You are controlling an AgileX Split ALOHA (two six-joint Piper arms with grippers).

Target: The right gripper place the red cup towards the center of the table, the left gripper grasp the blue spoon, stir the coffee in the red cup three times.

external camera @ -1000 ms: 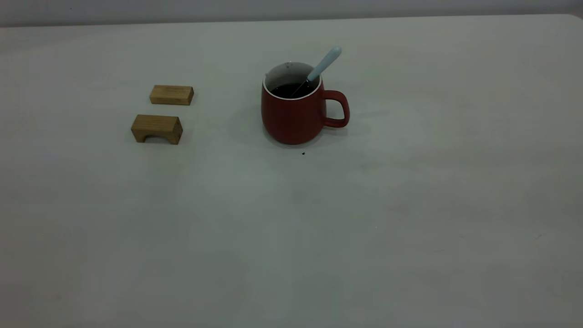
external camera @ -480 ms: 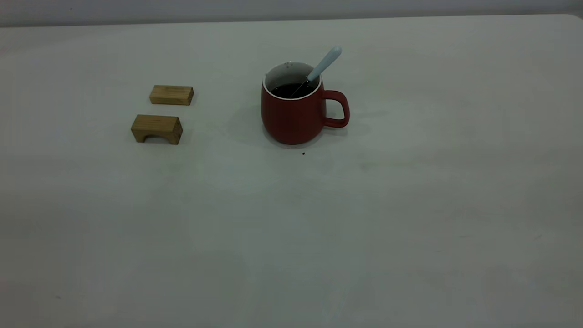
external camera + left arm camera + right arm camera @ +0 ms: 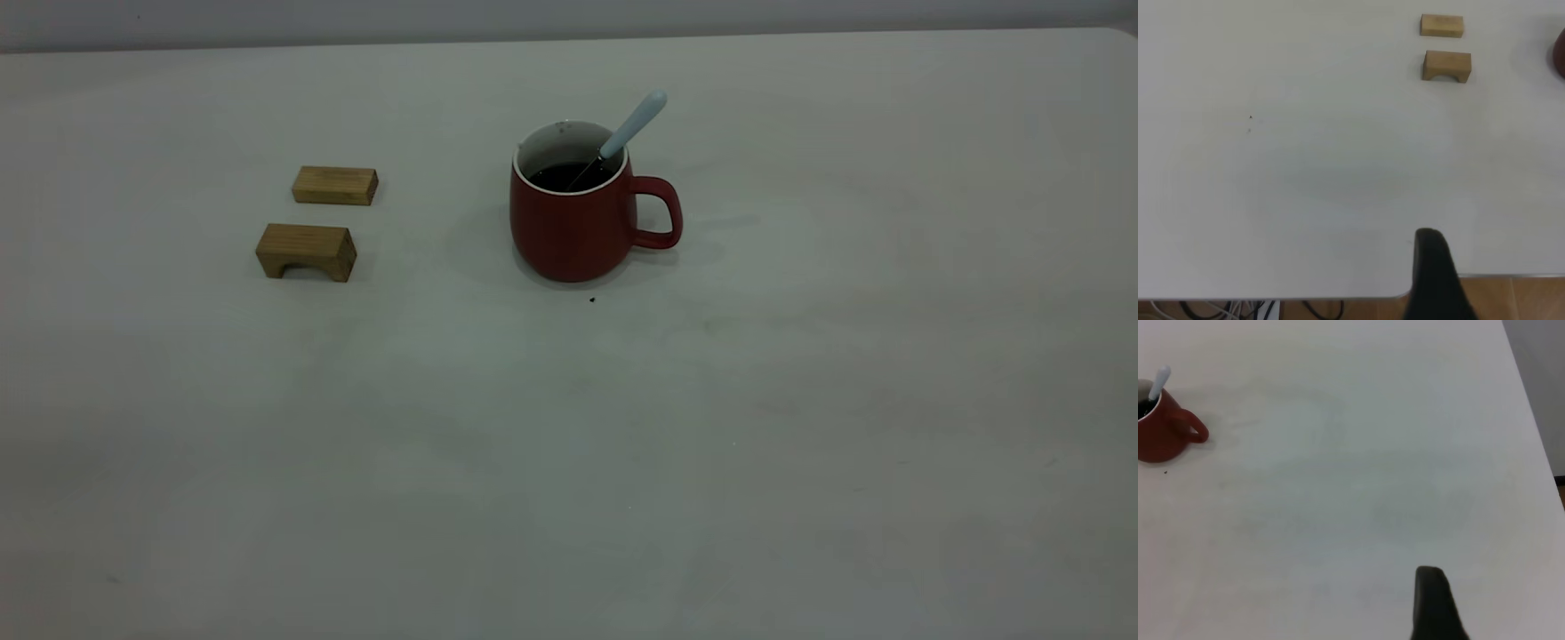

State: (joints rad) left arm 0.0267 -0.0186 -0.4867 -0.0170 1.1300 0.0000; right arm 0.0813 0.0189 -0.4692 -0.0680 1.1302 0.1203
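The red cup stands upright near the middle of the table, its handle toward the right side. Dark coffee fills it. The blue spoon leans in the cup, bowl in the coffee, pale handle sticking up over the rim to the right. No arm shows in the exterior view. The left gripper hangs over the table's near edge, far from the cup. The right gripper is over bare table, well away from the cup and spoon. Neither holds anything.
Two tan wooden blocks lie left of the cup: a flat one and an arched one in front of it. The left wrist view shows the table's edge with cables and floor beyond. A black speck lies by the cup.
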